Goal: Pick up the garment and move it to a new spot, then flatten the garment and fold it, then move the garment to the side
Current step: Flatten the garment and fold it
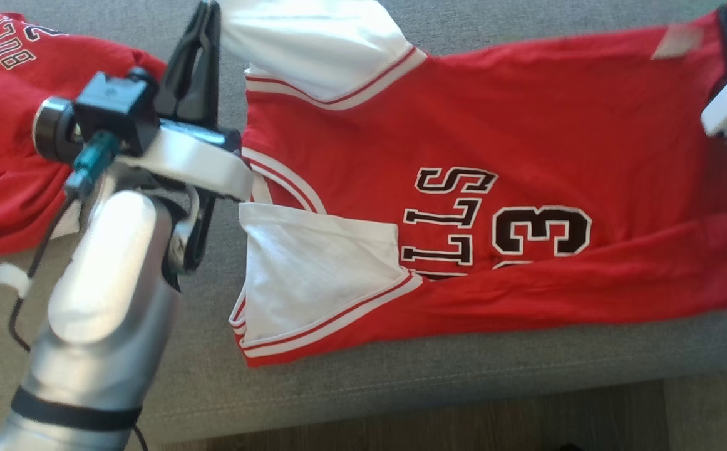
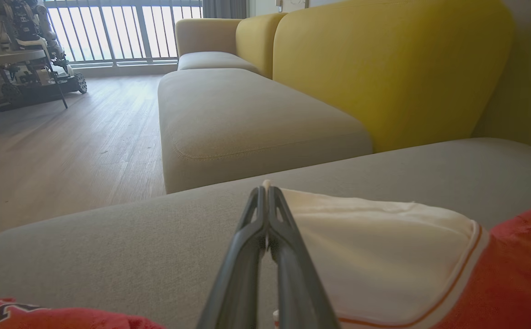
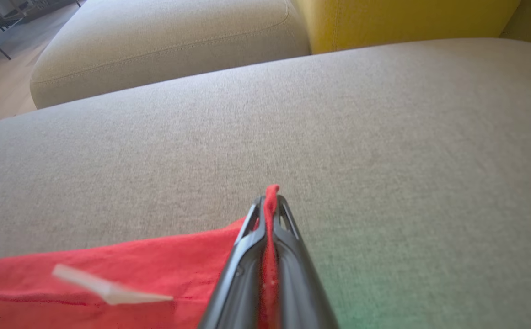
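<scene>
Where the garment lies: red jersey (image 1: 526, 125), partly folded on the grey cushion (image 1: 401, 376) between the two grippers.
Left gripper (image 1: 211, 9): fingers closed, pinching the edge of a white sleeve (image 2: 375, 246) at their tips.
Right gripper (image 3: 270, 199): fingers closed on the red hem corner.
Open room: bare cushion ahead of both sets of fingertips; cushion edge and wood floor (image 2: 64, 151) back toward the arms; yellow backrest (image 2: 384, 68) ahead and to one side.
Textures: woven upholstery, smooth knit, stitched lettering.
Count: two grippers, two white sleeves, one second red shirt (image 1: 0, 125) beside the left gripper.
</scene>
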You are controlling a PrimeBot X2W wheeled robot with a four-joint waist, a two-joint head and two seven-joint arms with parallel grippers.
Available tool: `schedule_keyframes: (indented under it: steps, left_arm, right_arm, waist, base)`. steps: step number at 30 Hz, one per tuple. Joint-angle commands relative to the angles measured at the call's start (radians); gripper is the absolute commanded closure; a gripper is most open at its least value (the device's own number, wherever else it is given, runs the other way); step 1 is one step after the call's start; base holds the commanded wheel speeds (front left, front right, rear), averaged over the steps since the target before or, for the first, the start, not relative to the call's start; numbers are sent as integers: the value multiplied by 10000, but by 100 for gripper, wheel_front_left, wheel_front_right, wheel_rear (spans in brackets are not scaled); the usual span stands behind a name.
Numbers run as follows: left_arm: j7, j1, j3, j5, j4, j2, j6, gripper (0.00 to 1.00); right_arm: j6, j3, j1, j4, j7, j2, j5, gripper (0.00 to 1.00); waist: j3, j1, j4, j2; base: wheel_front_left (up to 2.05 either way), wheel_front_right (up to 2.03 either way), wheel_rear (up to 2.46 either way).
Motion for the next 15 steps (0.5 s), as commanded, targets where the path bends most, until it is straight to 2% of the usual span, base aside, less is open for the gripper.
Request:
schedule_keyframes:
  steps: [1, 15]
  left_arm:
    - [3, -436, 422, -59, -205, 317, 44, 100]
    - [-460, -2101, 620, -244, 1829, 150, -201, 100]
  right_arm:
    - [-2, 130, -210, -216, -151, -210, 76, 100]
    - [-2, 531, -1780, 750, -1395, -628, 154, 100]
  waist:
    - [8, 0, 26, 0]
    - [308, 0, 193, 0]
  base:
    - [0, 0, 0]
    - [0, 0, 0]
